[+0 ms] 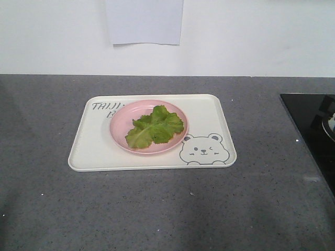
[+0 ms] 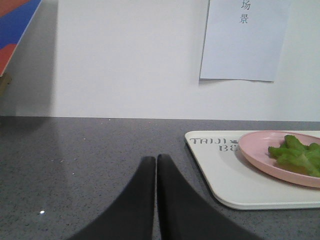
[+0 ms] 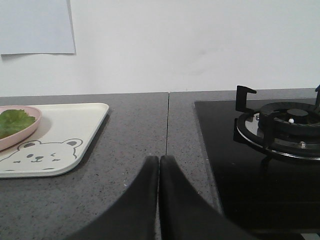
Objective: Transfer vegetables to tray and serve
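Note:
The green, crinkly vegetables (image 1: 155,126) lie on a round pink plate (image 1: 121,125), which sits on the cream tray (image 1: 94,151) with a winking bear face. In the left wrist view the tray (image 2: 240,180) is to the right, with the plate (image 2: 260,152) and vegetables (image 2: 297,152) on it. My left gripper (image 2: 156,159) is shut and holds nothing, low over the counter left of the tray. The right wrist view has the tray (image 3: 75,130) and vegetables (image 3: 12,121) at left. My right gripper (image 3: 159,159) is shut and holds nothing, over the counter between tray and stove.
A black glass hob (image 1: 311,130) fills the right side of the grey counter (image 1: 157,209); its burner grate (image 3: 280,125) stands up at the right. A white wall with a paper sheet (image 1: 144,21) backs the counter. A counter seam (image 3: 167,122) runs ahead of the right gripper.

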### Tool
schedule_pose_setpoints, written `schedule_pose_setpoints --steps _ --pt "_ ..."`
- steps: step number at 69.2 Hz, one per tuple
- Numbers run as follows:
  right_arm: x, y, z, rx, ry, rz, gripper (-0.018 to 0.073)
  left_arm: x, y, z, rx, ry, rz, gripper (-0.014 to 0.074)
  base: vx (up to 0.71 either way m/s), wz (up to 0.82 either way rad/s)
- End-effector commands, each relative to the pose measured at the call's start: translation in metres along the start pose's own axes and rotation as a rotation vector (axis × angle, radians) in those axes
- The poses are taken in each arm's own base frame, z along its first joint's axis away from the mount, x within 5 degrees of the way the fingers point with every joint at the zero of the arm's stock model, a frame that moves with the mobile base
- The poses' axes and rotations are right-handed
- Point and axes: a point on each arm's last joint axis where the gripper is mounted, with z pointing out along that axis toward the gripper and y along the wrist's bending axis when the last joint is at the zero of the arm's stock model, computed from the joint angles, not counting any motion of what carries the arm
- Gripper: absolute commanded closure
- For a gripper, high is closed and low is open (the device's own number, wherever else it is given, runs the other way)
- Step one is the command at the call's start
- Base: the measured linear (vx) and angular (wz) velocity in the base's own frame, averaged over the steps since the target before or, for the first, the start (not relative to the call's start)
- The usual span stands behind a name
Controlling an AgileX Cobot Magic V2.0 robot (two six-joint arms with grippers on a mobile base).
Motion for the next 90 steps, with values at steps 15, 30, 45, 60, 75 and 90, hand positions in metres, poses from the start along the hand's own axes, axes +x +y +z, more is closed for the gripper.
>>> schedule_pose_setpoints --steps 15,30,45,60,75,90 --pt "-0.0048 -0.0001 -0.0001 0.002 -0.072 -0.008 0.0564 -0.0042 0.0012 -0.0011 -0.011 -0.079 -0.009 0.0603 0.0 0.0" --pt "-0.0048 -0.0001 -0.0001 0.002 -0.072 -0.008 0.0564 -0.0042 0.0012 -0.0011 -0.011 -0.079 -0.009 0.0603 0.0 0.0" --pt "-0.0048 -0.0001 -0.0001 0.002 -0.072 -0.008 0.0564 -0.0042 0.0012 -0.0011 -0.011 -0.079 -0.009 0.0603 0.0 0.0" --pt "-0.0048 -0.0001 -0.0001 0.002 -0.072 -0.008 0.0564 -0.0042 0.0012 -0.0011 -0.011 -0.079 -0.009 0.0603 0.0 0.0" --pt "-0.0048 -0.0001 -0.0001 0.002 -0.072 -0.008 0.0564 -0.0042 0.0012 -0.0011 -0.011 -0.079 -0.009 0.0603 0.0 0.0" --pt "-0.0048 -0.0001 -0.0001 0.002 -0.072 -0.008 0.0564 -0.0042 0.0012 -0.0011 -0.011 -0.079 -0.009 0.0603 0.0 0.0"
